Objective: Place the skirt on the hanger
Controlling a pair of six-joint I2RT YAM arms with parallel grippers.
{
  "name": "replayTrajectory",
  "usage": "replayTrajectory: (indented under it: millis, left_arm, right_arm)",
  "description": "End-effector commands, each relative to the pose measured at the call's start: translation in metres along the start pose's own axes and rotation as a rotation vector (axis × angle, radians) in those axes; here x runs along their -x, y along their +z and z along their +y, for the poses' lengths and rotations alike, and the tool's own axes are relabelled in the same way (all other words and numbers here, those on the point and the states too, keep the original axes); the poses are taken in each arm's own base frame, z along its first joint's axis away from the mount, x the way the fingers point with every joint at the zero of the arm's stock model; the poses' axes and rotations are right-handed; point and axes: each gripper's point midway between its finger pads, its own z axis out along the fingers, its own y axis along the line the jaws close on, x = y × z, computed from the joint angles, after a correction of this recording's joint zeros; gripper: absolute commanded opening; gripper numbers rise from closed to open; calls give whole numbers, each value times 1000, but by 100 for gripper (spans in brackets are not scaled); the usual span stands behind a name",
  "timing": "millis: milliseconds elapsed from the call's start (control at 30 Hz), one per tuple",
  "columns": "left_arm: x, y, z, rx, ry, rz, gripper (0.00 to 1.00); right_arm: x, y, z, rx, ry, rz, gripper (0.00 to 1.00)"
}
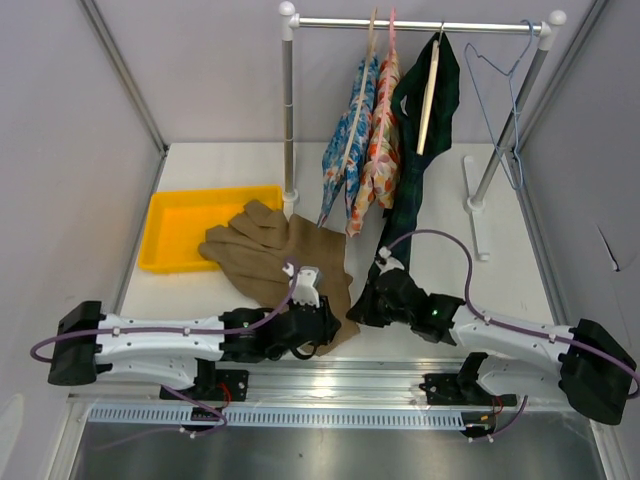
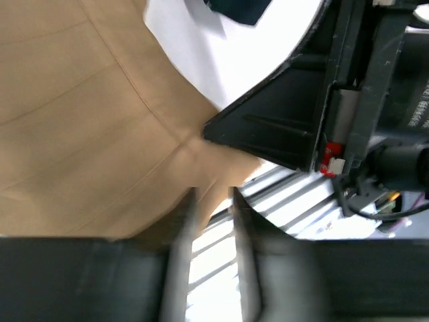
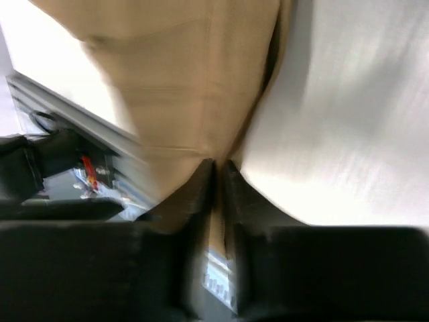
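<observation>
The skirt (image 1: 275, 255) lies rumpled on the worktop, its left edge lapping the yellow tray (image 1: 170, 225). The left gripper (image 2: 213, 201) stands with jaws parted at the near hem, pinching nothing. The right gripper (image 3: 218, 168) has its jaws closed on the skirt's near-right corner. The cloth looks light and limp, so it is likely best held at two spread points along one edge. The hanger (image 1: 515, 160) hangs on the rail, far right.

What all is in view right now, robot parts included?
skirt: one, tan-brown, on the table, overlapping the tray
hanger: one, pale blue-grey wire, on the rack, right end
tray: one, yellow, table's left
floral garments: two, blue and orange, hanging on the rack
plaid garment: one, dark green, hanging beside them
rack: one, white posts, table's back
left gripper: one, black, open at skirt's near edge
right gripper: one, black, shut on skirt's near edge
</observation>
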Motion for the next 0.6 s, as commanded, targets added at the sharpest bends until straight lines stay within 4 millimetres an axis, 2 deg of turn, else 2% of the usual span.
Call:
replayTrajectory:
  millis: [0, 33, 67, 133, 167, 233, 267, 300, 367, 400, 433, 467, 500, 567]
  left_arm:
    - [30, -12, 12, 34, -49, -101, 41]
    - [40, -20, 13, 15, -75, -128, 52]
    - [49, -22, 22, 38, -93, -151, 58]
    - [62, -31, 32, 59, -115, -179, 65]
    - [71, -32, 44, 102, -141, -203, 73]
    - [78, -41, 63, 179, -156, -217, 76]
    - [87, -47, 73, 214, -217, -248, 76]
    - [96, -52, 80, 240, -245, -280, 77]
    - [107, -62, 96, 278, -316, -318, 77]
    - [109, -64, 102, 288, -336, -326, 74]
    - [109, -64, 104, 284, -352, -324, 72]
    - [115, -66, 113, 302, -396, -346, 68]
    - [116, -66, 118, 316, -419, -348, 58]
    - [114, -65, 134, 364, -477, -345, 47]
  right_arm:
    - [48, -17, 53, 87, -16, -107, 7]
    - [60, -23, 59, 93, -28, -137, 3]
    - [74, -28, 62, 92, -20, -168, 0]
    - [98, -44, 81, 121, -22, -216, 0]
    - [115, -53, 88, 126, -26, -251, 0]
    - [129, -62, 98, 138, -38, -276, 0]
    - [135, -66, 100, 133, -53, -285, 0]
    - [152, -78, 113, 161, -54, -326, 0]
    - [165, -89, 128, 198, -83, -350, 0]
    - [173, -95, 137, 221, -94, -369, 0]
    - [185, -108, 155, 262, -107, -398, 0]
    - [189, -109, 161, 266, -122, -397, 0]
    - [193, -114, 168, 280, -148, -407, 0]
    - [205, -132, 186, 322, -165, -451, 0]
